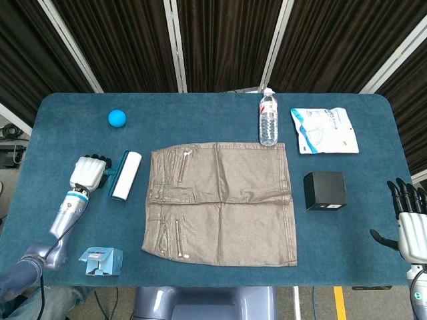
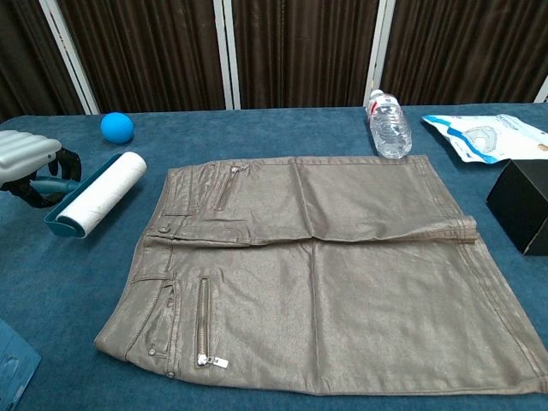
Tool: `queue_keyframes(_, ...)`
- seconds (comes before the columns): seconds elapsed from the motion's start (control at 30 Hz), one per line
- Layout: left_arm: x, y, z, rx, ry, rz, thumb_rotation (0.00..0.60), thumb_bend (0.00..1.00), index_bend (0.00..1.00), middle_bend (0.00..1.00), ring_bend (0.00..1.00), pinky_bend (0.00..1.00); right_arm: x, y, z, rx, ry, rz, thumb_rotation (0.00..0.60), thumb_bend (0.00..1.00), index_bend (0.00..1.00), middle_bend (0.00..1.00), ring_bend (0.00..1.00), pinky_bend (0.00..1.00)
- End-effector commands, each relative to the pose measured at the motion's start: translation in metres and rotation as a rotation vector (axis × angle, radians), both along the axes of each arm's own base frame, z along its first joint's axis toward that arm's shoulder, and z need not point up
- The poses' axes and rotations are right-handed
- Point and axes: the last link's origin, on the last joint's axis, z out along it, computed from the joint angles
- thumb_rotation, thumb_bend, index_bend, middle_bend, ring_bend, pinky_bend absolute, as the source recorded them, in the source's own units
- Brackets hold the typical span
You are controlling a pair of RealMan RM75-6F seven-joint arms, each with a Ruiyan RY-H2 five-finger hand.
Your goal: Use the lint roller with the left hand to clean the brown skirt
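The brown skirt point(image 1: 220, 203) point(image 2: 317, 274) lies flat in the middle of the blue table, waistband toward the left. Just left of it is the lint roller point(image 1: 126, 175) point(image 2: 96, 195), a white roll in a teal frame, held just off the table at a slant to the waistband. My left hand point(image 1: 87, 173) point(image 2: 26, 154) grips the roller's teal handle, its dark fingers curled around it. The roller is a short gap away from the skirt's edge. My right hand point(image 1: 410, 223) hangs off the table's near right corner with fingers apart, holding nothing; the chest view does not show it.
A water bottle point(image 1: 268, 120) point(image 2: 390, 127) stands at the skirt's far edge. A black box point(image 1: 325, 191) point(image 2: 522, 205) sits right of the skirt, a white pouch point(image 1: 323, 130) beyond it. A blue ball point(image 1: 117, 118) lies far left, and a blue paper box point(image 1: 101, 260) near left.
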Motion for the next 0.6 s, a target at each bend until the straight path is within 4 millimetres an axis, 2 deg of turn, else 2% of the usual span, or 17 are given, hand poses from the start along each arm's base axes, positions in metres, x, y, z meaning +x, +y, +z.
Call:
queue_keyframes(0.03,0.017,0.0,0.014,-0.009,0.04,-0.071,0.6,0.64,0.55,0.42,0.35,0.44,0.0,0.0,0.001,0.003,-0.006,0.0,0.6,0.0,0.0,0.0,0.0,0.0)
queue_keyframes(0.17,0.039,-0.003,0.024,-0.013,0.063,-0.123,0.6,0.64,0.56,0.42,0.36,0.45,-0.001,0.0,0.003,-0.001,-0.017,-0.002,0.6,0.0,0.0,0.0,0.0,0.0)
queue_keyframes(0.23,0.057,-0.003,0.026,-0.02,0.104,-0.177,0.6,0.64,0.57,0.43,0.36,0.45,-0.001,-0.001,0.005,-0.006,-0.026,-0.005,0.6,0.0,0.0,0.0,0.0,0.0)
queue_keyframes(0.43,0.093,-0.001,0.018,-0.035,0.2,-0.248,0.6,0.64,0.57,0.43,0.36,0.45,-0.005,-0.004,0.009,-0.014,-0.046,-0.021,0.6,0.0,0.0,0.0,0.0,0.0)
queue_keyframes(0.6,0.112,0.003,0.008,-0.041,0.22,-0.254,0.6,0.65,0.58,0.43,0.36,0.45,-0.008,-0.005,0.013,-0.021,-0.058,-0.034,0.6,0.0,0.0,0.0,0.0,0.0)
